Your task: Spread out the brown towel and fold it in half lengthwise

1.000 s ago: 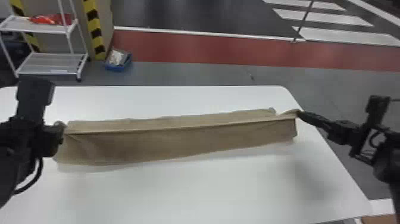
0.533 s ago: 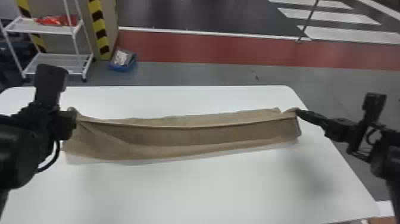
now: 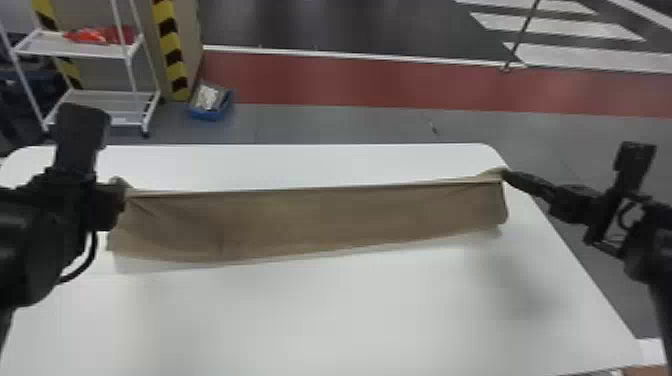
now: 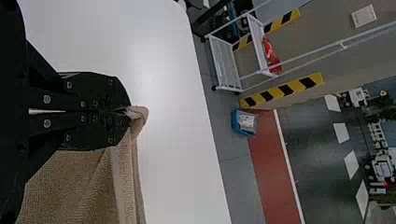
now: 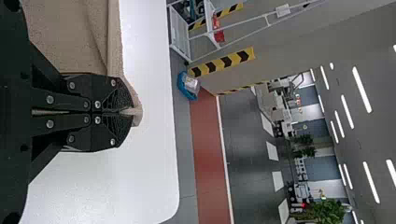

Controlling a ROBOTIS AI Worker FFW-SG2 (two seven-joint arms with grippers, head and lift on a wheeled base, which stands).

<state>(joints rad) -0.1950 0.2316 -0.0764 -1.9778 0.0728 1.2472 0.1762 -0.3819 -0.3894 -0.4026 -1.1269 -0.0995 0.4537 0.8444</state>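
Now that the brown towel (image 3: 320, 217) has been pulled taut, its held edge runs nearly straight across the head view, where half a second ago it dipped in the middle. The strip of cloth that lay beyond that edge, toward twelve o'clock, has gone from sight; you have probably raised the edge enough to mask it or draw it up. The towel hangs as a long band over the tabletop (image 3: 350, 310), its lower hem toward six o'clock; whether that hem touches down, you can't tell.

At the nine o'clock end, your left gripper (image 4: 127, 111) has its jaws closed on a corner. Toward three o'clock, your right gripper (image 5: 130, 112) has its jaws clamped on the other corner. Both have edged upward in the head view since that dip.

For the task, that means the length looks well spread, but you can't yet count a finished lengthwise fold. Your next move is likely to open both grippers and let the held edge go. Keep both ends level until then: if one leads, the fold may skew, and slack could bring the sag back.
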